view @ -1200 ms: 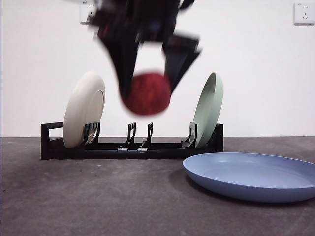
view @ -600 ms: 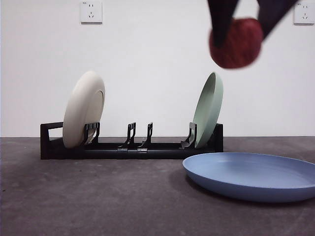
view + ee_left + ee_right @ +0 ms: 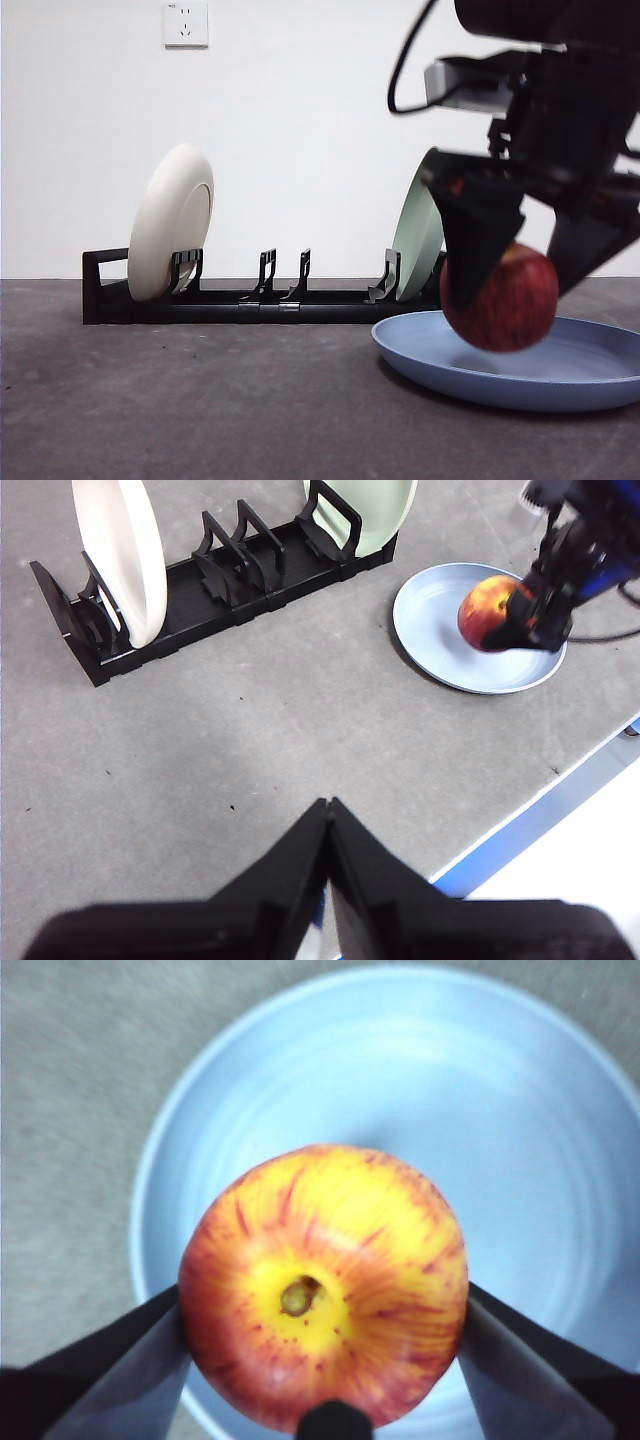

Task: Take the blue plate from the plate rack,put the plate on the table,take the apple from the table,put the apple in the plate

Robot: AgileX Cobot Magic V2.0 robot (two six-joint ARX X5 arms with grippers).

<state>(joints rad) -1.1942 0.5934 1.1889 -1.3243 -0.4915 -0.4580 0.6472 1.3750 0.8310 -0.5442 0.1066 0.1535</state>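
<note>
Apple (image 3: pixel 325 1285) is pinched by right gripper (image 3: pixel 322 1350), low over the blue plate (image 3: pixel 600 375) on the table (image 3: pixel 200 400). Should be lowered until seated near centre, then jaws opened slowly to prevent rolling. Left gripper (image 3: pixel 327 820) pressed together, parked.

Three plates: cream-white (image 3: pixel 170 220), pale green (image 3: pixel 418 235), blue (image 3: pixel 560 365); one apple (image 3: pixel 500 298), one rack (image 3: pixel 260 300).

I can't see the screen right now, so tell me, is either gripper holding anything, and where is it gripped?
The right gripper holds the apple by its two opposite sides, over the blue plate. The left gripper is shut on nothing.
</note>
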